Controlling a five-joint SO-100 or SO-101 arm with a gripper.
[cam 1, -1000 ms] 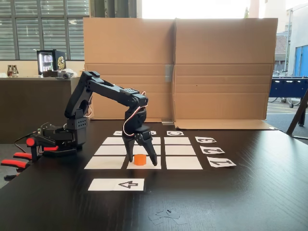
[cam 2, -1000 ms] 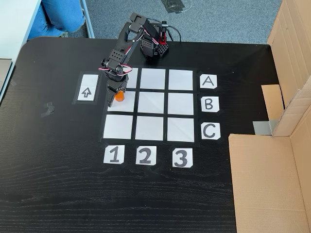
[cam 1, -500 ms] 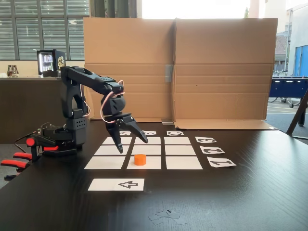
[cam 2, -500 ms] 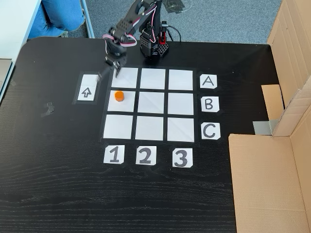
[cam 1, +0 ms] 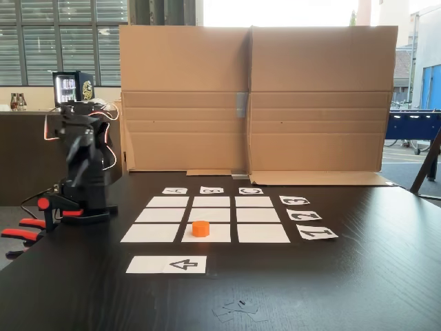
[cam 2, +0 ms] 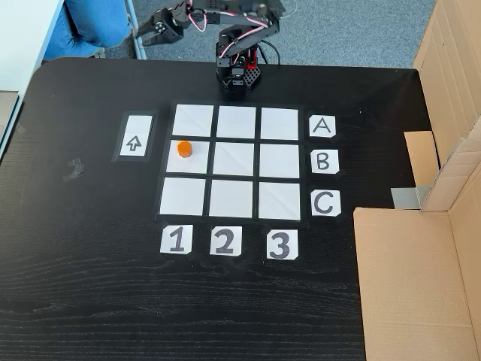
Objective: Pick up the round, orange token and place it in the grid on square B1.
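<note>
- Dark black wood-grain table (cam 2: 90,301) under daylight, tall brown cardboard screen (cam 1: 255,96) standing across its far edge in the side-on fixed view, office windows behind.
- Laid flat mid-table: three-by-three grid of plain white paper rectangles (cam 2: 236,161), also seen low and foreshortened from the side (cam 1: 207,219).
- Edged by small white cards lettered A, B, C (cam 2: 322,161) down the right side and numbered 1, 2, 3 (cam 2: 225,241) along the bottom edge in the top-down fixed view.
- Sitting upright on the middle cell of the left column, square B1 (cam 2: 189,158): small bright orange plastic token, a short cylinder (cam 2: 185,149), toward the upper-left part of that cell.
- Same token on the near middle cell from the side (cam 1: 200,228), nothing touching it.
- Just left of the grid in the top-down view: long white paper strip with a black arrow (cam 2: 134,136).
- Black robot arm (cam 1: 83,162) folded back over its base at the table's far edge, well apart from the token.
- Black two-finger gripper (cam 2: 143,32) out past the table edge, pointing left in the top-down view, carrying nothing; the fingers are partly parted, about a third open.
- Red-handled clamps (cam 1: 31,224) at the table's left edge from the side.
</note>
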